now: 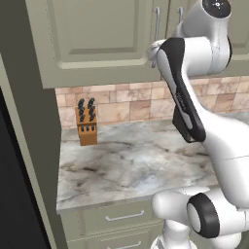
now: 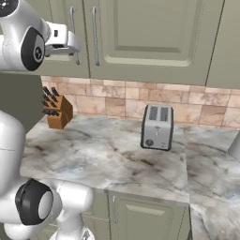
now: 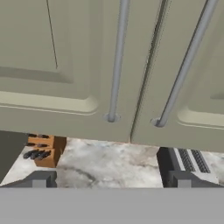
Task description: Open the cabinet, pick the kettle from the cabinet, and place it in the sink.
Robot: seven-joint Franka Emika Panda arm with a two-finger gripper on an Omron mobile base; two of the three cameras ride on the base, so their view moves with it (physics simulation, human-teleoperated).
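White arm raised high, claw (image 3: 109, 179) level, its 2 fingers (image 3: 41, 179) spread wide apart.

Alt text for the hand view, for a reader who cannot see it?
Two closed cabinet doors with vertical silver bar handles fill the upper frame, the open gripper pointing at them. Below, a knife block and toaster sit on the marble counter.

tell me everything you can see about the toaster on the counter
The boxy silver metal toaster stands upright on the grey-veined marble counter, close to the tan stone-tile backsplash and below the closed pale grey-green wall cabinet. Two long dark slots run across its top; its front face carries a thin vertical lever slot and a small dark round knob low down. Nothing touches it but the counter.
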